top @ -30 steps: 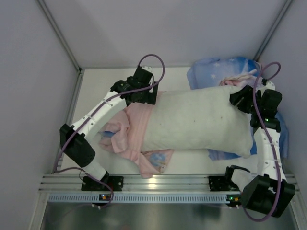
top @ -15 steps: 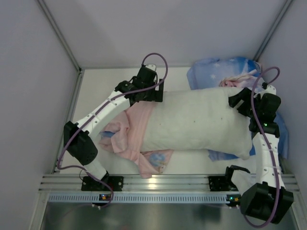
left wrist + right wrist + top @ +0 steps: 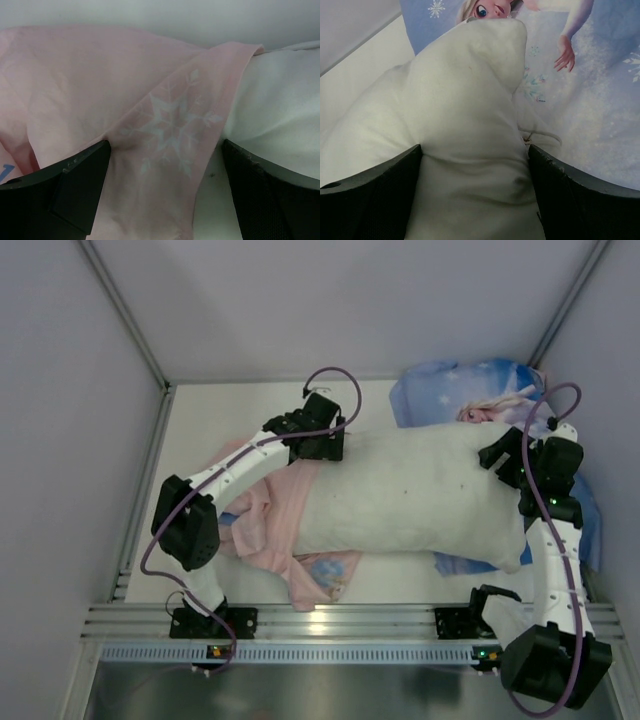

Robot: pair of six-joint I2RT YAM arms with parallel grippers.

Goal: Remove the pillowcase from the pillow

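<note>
Crosswise on the tabletop (image 3: pixel 215 415) lies the pillow (image 3: pixel 410 490), with the pillowcase (image 3: pixel 262 525) bunched at its left end, pink face out, toward the near left corner. The left pincer (image 3: pixel 166 145) is spread wide over pink fabric at the pillow's far edge. The right pincer (image 3: pixel 475 147) is spread too, astride the pillow's right end; a second Elsa case (image 3: pixel 450 390) lies beneath that end.

The plump rectangular pillow (image 3: pixel 410 495) was plain white, faintly speckled. The thin fabric pillowcase (image 3: pixel 268 528) at its 9 o'clock end showed pale pink with a whitish snowflake. The second fabric case (image 3: pixel 455 395) at 1 o'clock was light blue, printed with snowflakes and a blonde princess.
</note>
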